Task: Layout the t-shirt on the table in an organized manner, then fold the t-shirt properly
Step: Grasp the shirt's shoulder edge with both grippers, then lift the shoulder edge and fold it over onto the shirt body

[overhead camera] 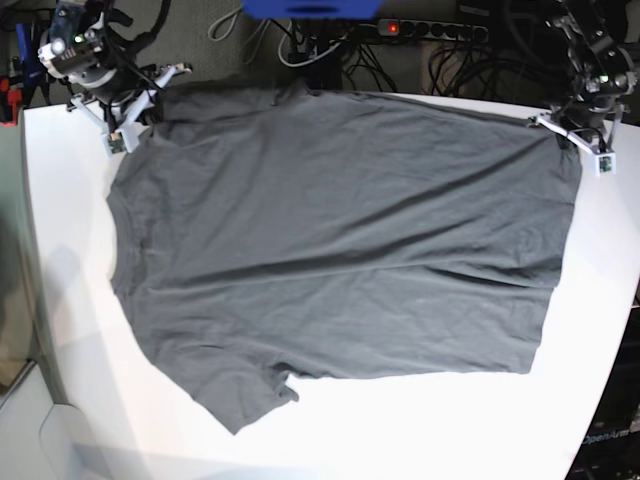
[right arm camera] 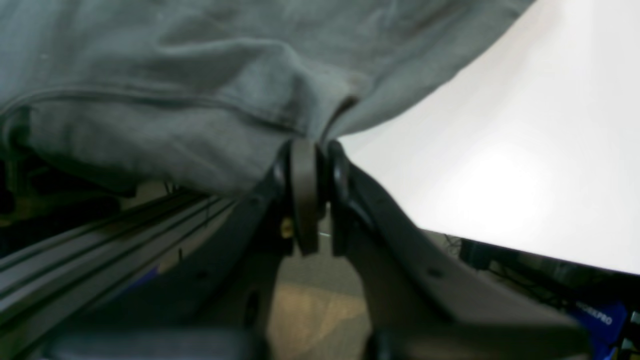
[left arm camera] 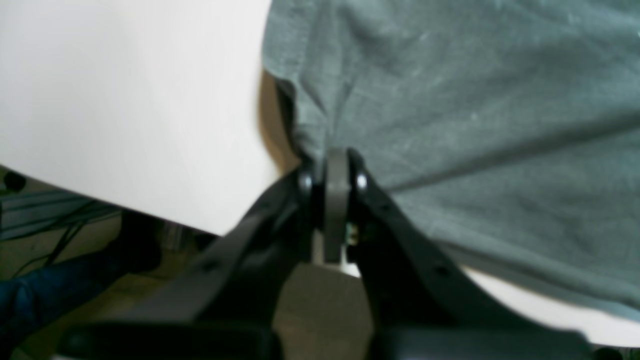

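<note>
A: One t-shirt (overhead camera: 340, 240), one table (overhead camera: 590, 300), two grippers. The shirt is plain dark charcoal-grey, wrinkled, spread nearly flat across the white top, one short sleeve pointing to the near edge.

B: And the grips?

A: The left gripper (left arm camera: 336, 162) is clamped on the t-shirt at a far corner of the cloth. The right gripper (right arm camera: 311, 150) is clamped on a bunched fold at the shirt's other far corner.

B: What do the wrist views add?

A: They show cloth pinched between closed jaws and pulled into ridges. Only the base view shows the whole outline of the garment.
</note>
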`<action>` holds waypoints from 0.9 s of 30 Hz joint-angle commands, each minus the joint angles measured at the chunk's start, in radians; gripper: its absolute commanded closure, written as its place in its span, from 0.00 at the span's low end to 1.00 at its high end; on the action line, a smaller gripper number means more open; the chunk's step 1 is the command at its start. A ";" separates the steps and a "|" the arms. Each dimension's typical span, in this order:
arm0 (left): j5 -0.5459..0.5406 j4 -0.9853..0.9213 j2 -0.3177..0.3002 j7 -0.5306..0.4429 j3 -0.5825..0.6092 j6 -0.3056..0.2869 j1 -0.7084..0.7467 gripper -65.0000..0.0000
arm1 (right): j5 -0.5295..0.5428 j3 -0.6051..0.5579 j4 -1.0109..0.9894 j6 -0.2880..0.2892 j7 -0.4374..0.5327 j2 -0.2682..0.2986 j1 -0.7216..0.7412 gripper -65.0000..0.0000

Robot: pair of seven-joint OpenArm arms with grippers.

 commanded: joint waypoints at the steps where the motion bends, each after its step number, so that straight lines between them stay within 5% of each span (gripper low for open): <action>1: -0.005 0.031 -0.013 -0.008 -0.003 -0.006 0.014 1.00 | 0.010 0.005 0.021 0.012 0.019 0.008 0.000 1.00; 14: -0.013 0.174 0.007 -0.008 -0.005 -0.006 0.053 1.00 | 0.013 0.046 0.061 0.018 0.022 0.049 0.057 1.00; 19: -0.014 0.206 0.026 -0.008 -0.005 -0.006 0.060 1.00 | 0.065 0.153 0.062 0.114 0.033 0.049 0.083 1.00; 27: -0.014 0.310 0.056 -0.008 -0.005 -0.006 0.067 1.00 | 0.070 0.179 0.065 0.114 0.040 0.060 0.102 1.00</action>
